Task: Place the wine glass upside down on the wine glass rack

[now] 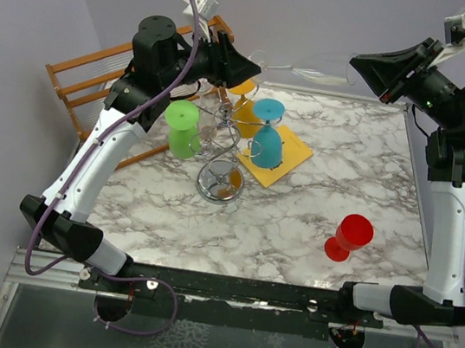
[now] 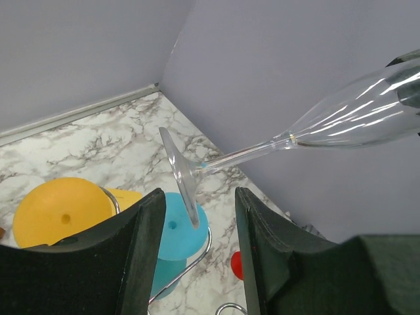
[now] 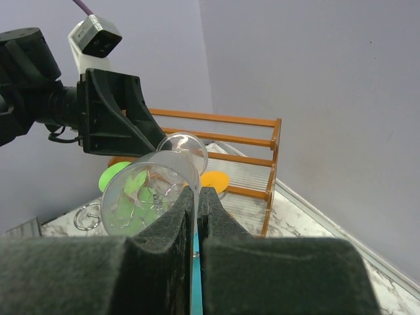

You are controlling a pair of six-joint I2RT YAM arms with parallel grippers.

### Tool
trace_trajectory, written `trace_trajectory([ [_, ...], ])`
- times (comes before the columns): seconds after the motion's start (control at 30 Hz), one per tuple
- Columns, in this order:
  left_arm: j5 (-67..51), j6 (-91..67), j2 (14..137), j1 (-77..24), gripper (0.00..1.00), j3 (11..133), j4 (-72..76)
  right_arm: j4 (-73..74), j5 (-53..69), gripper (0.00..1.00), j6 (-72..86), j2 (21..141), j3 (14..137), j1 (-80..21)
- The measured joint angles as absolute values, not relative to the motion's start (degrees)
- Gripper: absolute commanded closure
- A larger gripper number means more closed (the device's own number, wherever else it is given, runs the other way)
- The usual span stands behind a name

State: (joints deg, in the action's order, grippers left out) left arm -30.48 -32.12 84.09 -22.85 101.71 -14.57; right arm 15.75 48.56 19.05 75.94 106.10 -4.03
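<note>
Left gripper [image 2: 198, 210] is straddling the wine glass [image 2: 341, 118] foot, fingers apart.
Right gripper [image 3: 197, 197] is pinching its rim; handover likely needing left's closing next.

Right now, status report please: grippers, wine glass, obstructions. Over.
Right gripper: jaws shut on wine glass rim, mid-air. Left gripper: jaws open, straddling its foot. Watch: green goblet, teal goblet crowding wine glass rack.

Wine glass [image 2: 354, 111] sideways aloft, apparently beyond rack [image 1: 219, 176]
</note>
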Motion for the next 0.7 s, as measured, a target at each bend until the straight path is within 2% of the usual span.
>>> trace_trajectory([
  [0.47,-31.9,-34.3,84.0,-22.6,0.76,101.5,-13.3,14.3,50.1,0.99,20.2,75.8,105.7,-4.0],
  [0.7,-31.9,-34.8,84.0,-22.3,0.95,101.4,-13.3,13.3,50.9,0.99,20.5,75.7,105.4,-4.0],
])
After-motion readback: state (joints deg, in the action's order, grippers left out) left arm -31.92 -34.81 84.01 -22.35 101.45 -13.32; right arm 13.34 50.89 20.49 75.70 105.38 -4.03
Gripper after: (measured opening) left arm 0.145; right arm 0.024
